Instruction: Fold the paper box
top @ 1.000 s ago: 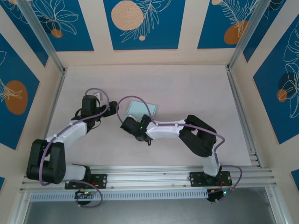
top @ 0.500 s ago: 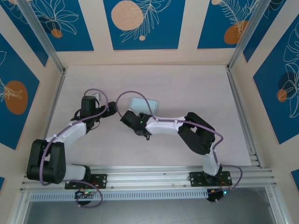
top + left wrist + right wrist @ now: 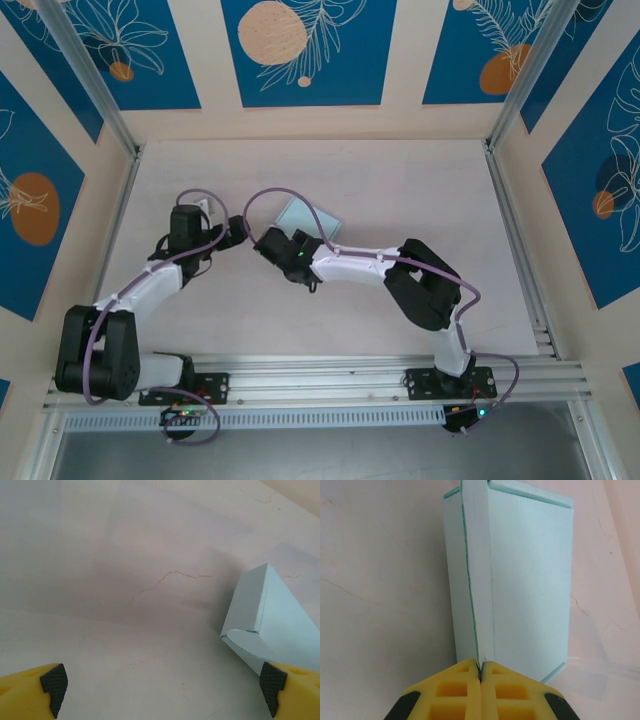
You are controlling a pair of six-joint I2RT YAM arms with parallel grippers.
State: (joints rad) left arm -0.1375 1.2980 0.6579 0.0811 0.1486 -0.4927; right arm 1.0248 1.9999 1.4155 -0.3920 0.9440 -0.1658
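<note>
No readable text, labels or numbers (wall panels purely decorative).

The paper box [image 3: 520, 575] is thin, smooth, matt card. The table [image 3: 150, 555] looks matt and finely cracked. The right gripper [image 3: 480, 674] has matt yellow plastic-looking fingers [image 3: 455, 692]. The frame rails [image 3: 330, 372] are bare metal.

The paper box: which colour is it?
The paper box is plain pale blue, clearest in the right wrist view.
</note>
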